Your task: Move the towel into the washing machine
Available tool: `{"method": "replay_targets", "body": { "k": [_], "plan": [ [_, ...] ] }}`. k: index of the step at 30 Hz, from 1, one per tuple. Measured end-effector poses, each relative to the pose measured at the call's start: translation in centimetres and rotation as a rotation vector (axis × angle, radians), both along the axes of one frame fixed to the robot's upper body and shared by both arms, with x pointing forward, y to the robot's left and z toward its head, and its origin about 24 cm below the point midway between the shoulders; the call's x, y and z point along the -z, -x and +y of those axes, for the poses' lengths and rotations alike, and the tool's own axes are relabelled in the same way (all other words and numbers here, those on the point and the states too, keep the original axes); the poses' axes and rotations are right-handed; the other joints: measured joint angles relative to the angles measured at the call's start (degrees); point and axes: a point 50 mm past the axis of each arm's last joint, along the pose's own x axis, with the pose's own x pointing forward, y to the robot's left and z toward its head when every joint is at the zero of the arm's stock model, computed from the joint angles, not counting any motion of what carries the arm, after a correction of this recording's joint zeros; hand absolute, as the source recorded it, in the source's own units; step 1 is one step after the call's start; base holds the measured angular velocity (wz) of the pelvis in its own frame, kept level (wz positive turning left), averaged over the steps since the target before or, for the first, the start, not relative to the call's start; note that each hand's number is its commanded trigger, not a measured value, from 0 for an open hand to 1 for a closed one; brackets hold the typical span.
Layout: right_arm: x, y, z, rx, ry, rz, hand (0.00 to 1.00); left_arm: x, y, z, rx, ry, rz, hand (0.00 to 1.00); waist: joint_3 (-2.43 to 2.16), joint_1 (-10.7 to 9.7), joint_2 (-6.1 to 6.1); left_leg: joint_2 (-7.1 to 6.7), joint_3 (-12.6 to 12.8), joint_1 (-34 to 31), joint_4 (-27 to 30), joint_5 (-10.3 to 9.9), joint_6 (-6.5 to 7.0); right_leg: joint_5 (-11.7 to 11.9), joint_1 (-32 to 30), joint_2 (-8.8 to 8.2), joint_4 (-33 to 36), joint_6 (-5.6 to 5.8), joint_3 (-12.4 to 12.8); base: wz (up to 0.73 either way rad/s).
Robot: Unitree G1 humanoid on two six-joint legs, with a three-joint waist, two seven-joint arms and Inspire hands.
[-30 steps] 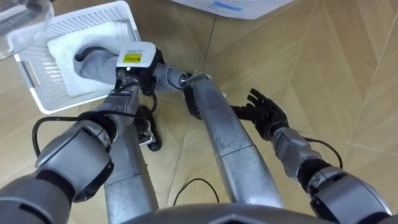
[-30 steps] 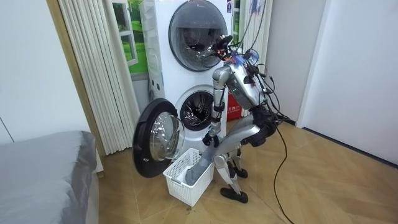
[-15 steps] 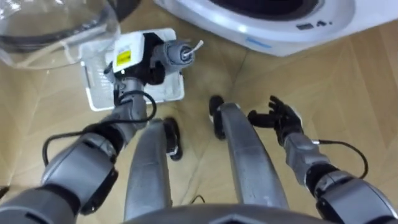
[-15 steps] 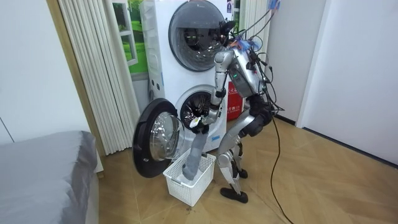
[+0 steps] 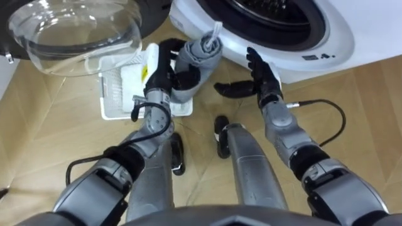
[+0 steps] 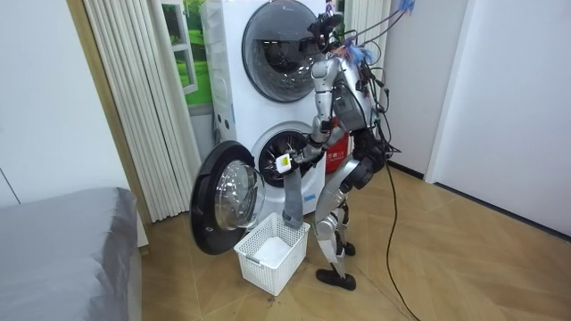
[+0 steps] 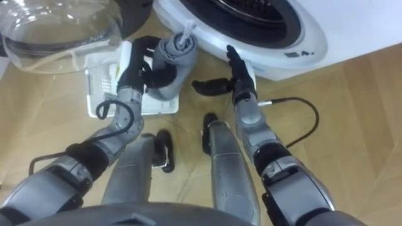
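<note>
left hand (image 5: 161,70) has its fingers curled tight round the bunched top of the grey towel (image 5: 196,59), and a small loop of cloth pokes up above the grip. from that grip the towel hangs as one long strip, seen in the room view (image 6: 292,192), with its lower end reaching down to about the top of the white basket (image 6: 272,256) on the floor beneath the hand. just beside the towel, on the side away from the left hand, the right hand (image 5: 262,74) is open and holds nothing: its fingers are straight and its thumb is spread towards the cloth without touching it. beyond both hands is the white rim of the washing machine (image 5: 314,37), with its dark drum opening right in front of the right hand's fingertips. out past the left hand the round glass door (image 5: 75,31) stands swung open above the basket. the robot stands upright, close before the lower machine, with the basket just by its feet.
</note>
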Motion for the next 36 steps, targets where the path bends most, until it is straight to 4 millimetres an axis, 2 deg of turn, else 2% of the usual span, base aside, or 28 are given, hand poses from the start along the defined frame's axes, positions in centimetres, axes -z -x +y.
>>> {"method": "replay_targets", "body": {
  "k": [3,8,13,16,23,28,29,31,36],
  "plan": [
    [-0.1,0.0,0.0,-0.008,-0.004,-0.010,0.00,0.1,0.0,-0.5,0.048,0.091,0.059,1.00,-0.36,0.9,0.23,-0.32,-0.2,0.3,-0.7,0.6,0.18,0.4,0.4,-0.44,-0.6,0.08,-0.7,0.08],
    [0.5,0.7,0.2,-0.064,-0.015,0.015,0.00,-0.1,-0.5,-0.1,0.055,0.317,0.133,1.00,-0.36,2.5,0.24,0.45,-0.3,0.2,-0.9,0.7,0.24,1.2,0.9,-0.20,-2.0,-0.02,-1.4,-0.01],
    [0.6,0.9,0.5,-0.129,0.008,0.019,0.00,-1.4,-1.1,-0.2,0.092,0.609,0.152,1.00,-0.37,2.4,0.25,0.53,-0.5,-0.1,-1.5,1.2,0.44,1.8,1.0,-0.32,-3.2,0.23,-1.6,0.01],
    [0.6,1.1,0.5,-0.143,-0.007,0.017,0.00,-1.4,-1.0,-0.4,0.134,0.708,0.186,1.00,-0.41,2.3,0.32,0.78,-0.9,0.1,-1.6,1.2,0.45,2.1,1.8,-0.09,-4.1,0.29,-1.7,0.00],
    [1.1,1.5,-0.8,-0.183,0.009,0.047,0.00,-2.3,-1.3,-0.9,0.241,0.749,0.186,1.00,-0.44,4.0,0.69,1.05,-1.6,0.0,-1.6,1.2,0.44,2.4,2.1,0.09,-4.8,0.21,-2.7,0.00],
    [1.3,1.7,-1.3,-0.226,0.017,0.070,0.00,-2.7,-1.7,0.0,0.275,0.737,0.174,1.00,-0.39,5.0,1.02,1.27,-1.5,0.0,-1.8,1.4,0.15,2.5,2.1,0.20,-4.9,-0.15,-2.9,0.00],
    [1.4,1.7,-1.3,-0.231,0.017,0.074,0.09,-2.7,-1.7,0.1,0.280,0.739,0.174,1.00,-0.39,5.1,1.02,1.28,-1.5,0.1,-1.9,1.4,0.10,2.6,2.1,0.22,-4.9,-0.20,-2.9,0.00],
    [1.7,1.9,-1.5,-0.246,0.023,0.099,1.00,-2.6,-1.7,0.5,0.300,0.752,0.188,1.00,-0.38,5.2,1.12,1.44,-1.7,0.0,-1.9,1.5,-0.01,2.6,2.2,0.32,-5.2,-0.33,-3.0,0.00],
    [2.2,2.3,-1.7,-0.251,0.035,0.138,1.00,-2.1,-1.4,0.3,0.297,0.882,0.271,1.00,-0.38,5.0,1.25,1.57,-2.3,-0.6,-1.9,1.5,-0.09,2.8,2.1,0.46,-5.7,-0.49,-3.3,0.01]
  ]
}}
